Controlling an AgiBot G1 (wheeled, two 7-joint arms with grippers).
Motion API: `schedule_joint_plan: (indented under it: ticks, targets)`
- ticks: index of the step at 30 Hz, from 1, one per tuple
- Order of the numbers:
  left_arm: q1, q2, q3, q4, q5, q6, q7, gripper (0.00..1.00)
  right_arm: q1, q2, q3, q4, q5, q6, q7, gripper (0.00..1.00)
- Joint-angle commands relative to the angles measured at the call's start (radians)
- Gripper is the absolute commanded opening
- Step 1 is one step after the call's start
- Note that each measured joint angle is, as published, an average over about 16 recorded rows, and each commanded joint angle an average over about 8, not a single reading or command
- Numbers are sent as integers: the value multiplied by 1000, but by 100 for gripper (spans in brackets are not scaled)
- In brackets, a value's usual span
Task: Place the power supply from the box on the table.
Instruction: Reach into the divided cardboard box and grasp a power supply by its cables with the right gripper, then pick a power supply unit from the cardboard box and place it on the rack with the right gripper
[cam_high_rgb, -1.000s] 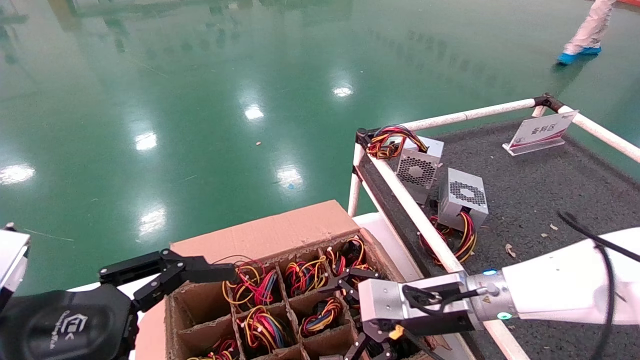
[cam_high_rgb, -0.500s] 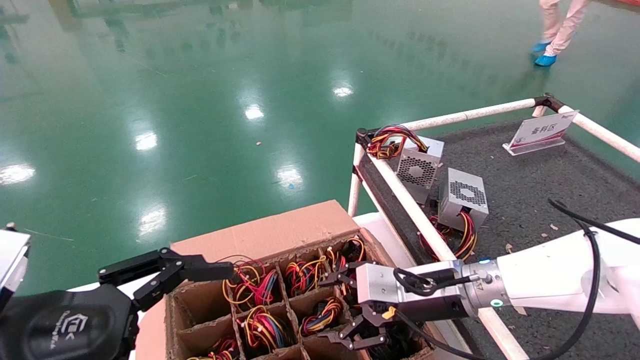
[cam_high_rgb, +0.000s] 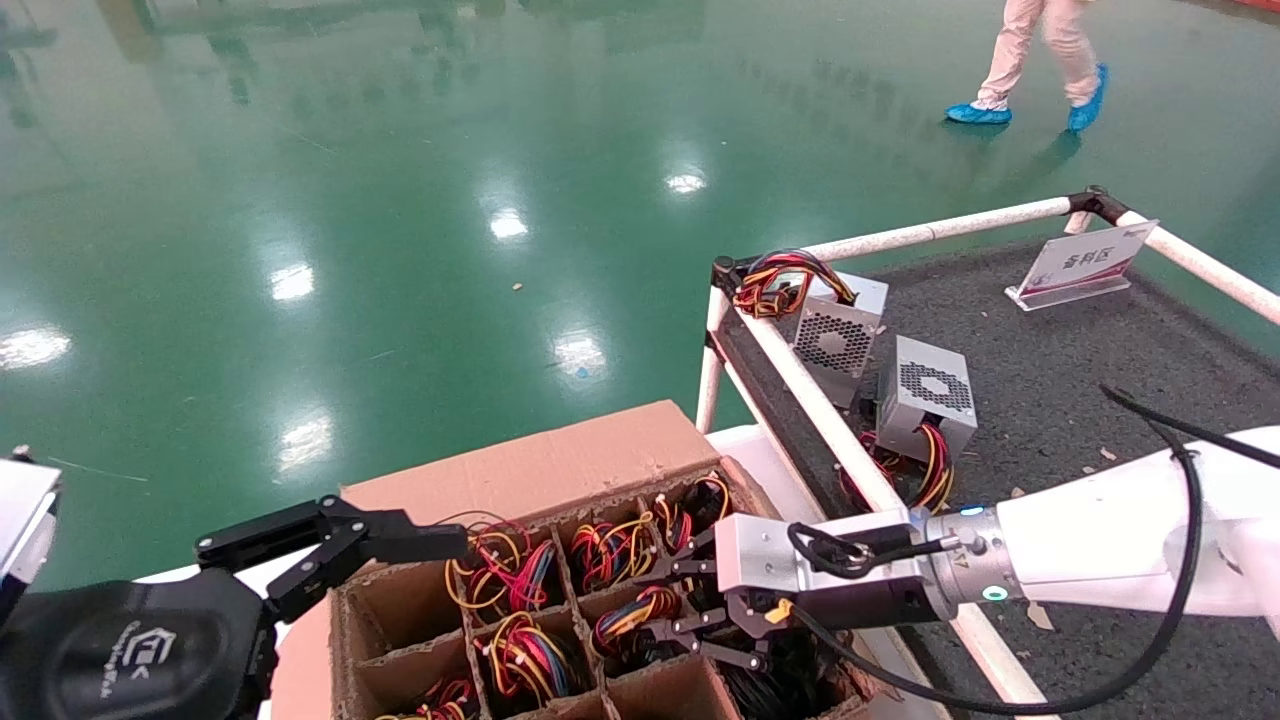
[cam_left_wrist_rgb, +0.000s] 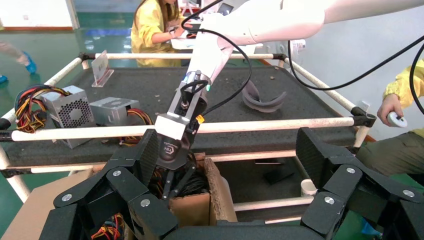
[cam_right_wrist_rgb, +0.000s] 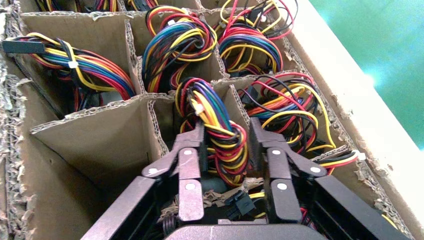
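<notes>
The power supply (cam_right_wrist_rgb: 220, 131) you want sits down in a compartment of the cardboard box (cam_high_rgb: 560, 470), in the second row from the counter (cam_high_rgb: 1080, 400); only its coiled red, yellow, blue and black wire bundle shows above the divider grid, and the metal body below is hidden. Your right hand (cam_right_wrist_rgb: 227, 150) has its fingers (cam_right_wrist_rgb: 192, 150) spread on either side of that bundle, one to each flank, not yet clamped on it. Judging from the wrist view, you should sink lower before closing, because pinching the loose wires alone risks them slipping or unspooling as the body hangs below. Aim to catch the casing, or at least the tight root of the bundle. Keep both fingers inside the same cell, clear of the corrugated dividers (cam_right_wrist_rgb: 95, 122), whose torn edges could snag a fingertip and drag the whole grid up. Lift straight up until the unit clears the rim, then swing across the white pipe rail (cam_high_rgb: 850, 450) toward the dark counter, where two fan-grilled units (cam_high_rgb: 925, 395) already stand near the corner; set down apart from them. Your left hand (cam_high_rgb: 350, 545) hovers spread open at the box's far-left edge, holding nothing, and can stay there.
</notes>
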Motion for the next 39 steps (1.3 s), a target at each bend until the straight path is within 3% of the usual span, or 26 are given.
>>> schedule_joint_plan:
  ticks: [1,9,16,28,39]
  targets:
    - [0,0,0,0,0,0,0,100,4,0,0,-4,-1,-5,-3,0]
    - [0,0,0,0,0,0,0,100,-5,-6,-2,-22,-2,-43,-6,0]
    - [0,0,0,0,0,0,0,100,22,-8,20,-45,31,-73,60,0]
    - [0,0,0,0,0,0,0,100,144,66,105,-21,153,-99,237,0]
    - [0,0,1,0,0,0,0,100,243,241,181,173,346,-106,496,0]
